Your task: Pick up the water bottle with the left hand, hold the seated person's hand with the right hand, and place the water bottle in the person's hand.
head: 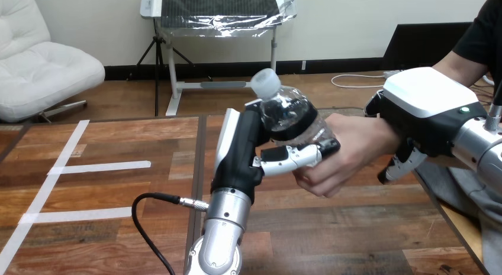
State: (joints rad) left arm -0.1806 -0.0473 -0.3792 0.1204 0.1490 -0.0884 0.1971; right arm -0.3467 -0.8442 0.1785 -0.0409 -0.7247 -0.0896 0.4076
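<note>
A clear water bottle (291, 114) with a white cap (264, 83) is held above the table's middle, tilted with its cap up and to the left. My left hand (238, 146) is shut on it, the thumb (293, 157) lying across its lower side. The person's hand (346, 149) reaches in from the right and wraps round the bottle's lower part, touching my thumb. My right hand (427, 108) sits over the person's wrist, its fingers (404, 164) curling down round it.
The wooden table (118, 168) carries white tape lines (97, 167) on its left half. A black cable (145, 219) loops beside my left forearm. The table's right edge (441, 210) runs under my right arm.
</note>
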